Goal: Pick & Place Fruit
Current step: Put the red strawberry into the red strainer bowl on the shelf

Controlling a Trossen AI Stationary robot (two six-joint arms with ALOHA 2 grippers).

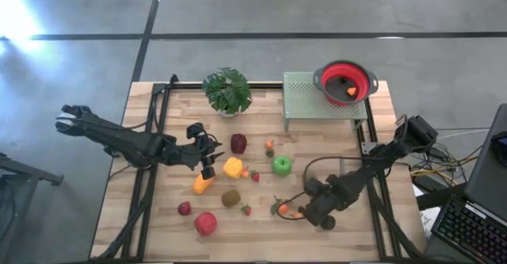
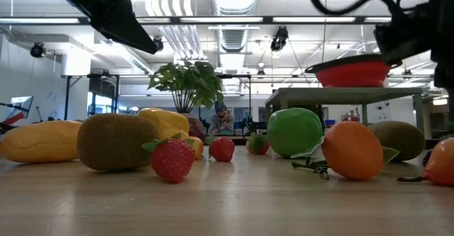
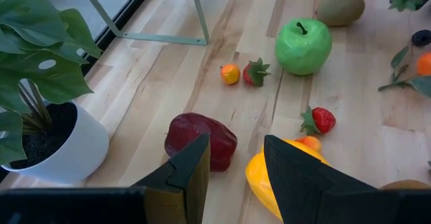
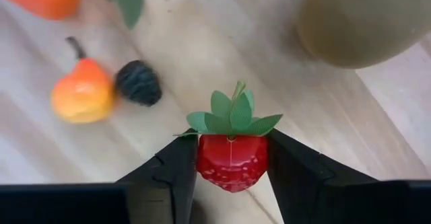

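On the left, my left gripper (image 1: 207, 169) hung well above the desk (image 1: 158, 216), right by the orange mango (image 1: 203, 185) and the yellow pepper (image 1: 233, 167). Its jaws were partly apart and there was nothing between them. In the left wrist view they pointed at the gap between the dark red fruit (image 3: 202, 140) and the yellow pepper.

Lots of fruit lay on the desk. Near the front I saw a small red berry (image 1: 184, 208), a big red apple (image 1: 205, 223), a brown kiwi (image 1: 230, 197) and a little strawberry (image 1: 246, 210). In the middle were the green apple (image 1: 282, 166) and some small bits of red and orange fruit. The potted plant (image 1: 227, 92) stood at the back, and I did not need to move that.

On the right, my right gripper (image 4: 232, 167) was down by the desk near the front. Its jaws were squeezed on a red strawberry (image 4: 231, 158) with green leaves. A little orange pear (image 4: 82, 93) and a dark berry (image 4: 138, 83) lay just beyond it.

Far back on the right, the red bowl (image 1: 346, 83) sat on a green stand (image 1: 305, 97). I could see only one small orange fruit (image 1: 352, 92) in it.

I think the job had only just started. One fruit looked done, one was in my grip, and all the rest had yet to go into the bowl.
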